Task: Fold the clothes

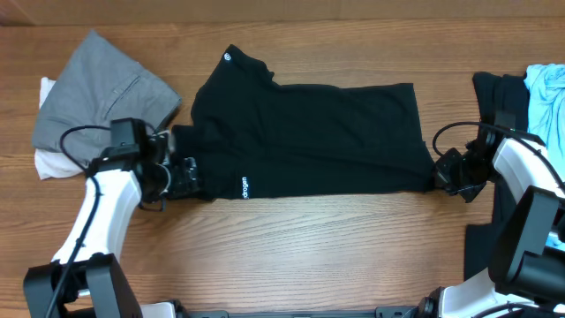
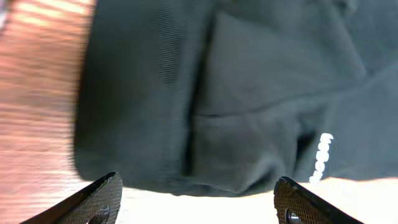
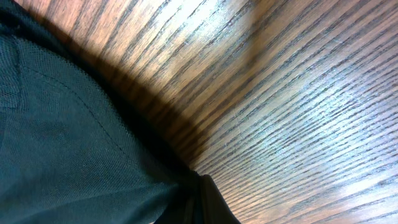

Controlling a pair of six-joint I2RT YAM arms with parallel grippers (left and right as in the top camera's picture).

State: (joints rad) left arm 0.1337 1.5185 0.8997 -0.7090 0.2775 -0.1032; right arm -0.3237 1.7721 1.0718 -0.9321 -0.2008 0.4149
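The black T-shirt (image 1: 309, 132) lies folded lengthwise across the middle of the table, with a small round white logo (image 1: 227, 56) at its top left and white lettering (image 1: 244, 186) near its front edge. My left gripper (image 1: 184, 173) is at the shirt's left end. In the left wrist view its jaws (image 2: 198, 200) are wide open and empty, with the shirt's fabric (image 2: 249, 93) just beyond the tips. My right gripper (image 1: 440, 177) is at the shirt's front right corner. In the right wrist view it is shut (image 3: 202, 202) on the shirt's edge (image 3: 68, 143).
A grey garment (image 1: 106, 88) lies at the back left on a white cloth (image 1: 46, 164). A pile of black (image 1: 494, 88) and light-blue (image 1: 549, 93) garments sits at the right edge. The table is bare wood (image 1: 309, 247) in front of the shirt.
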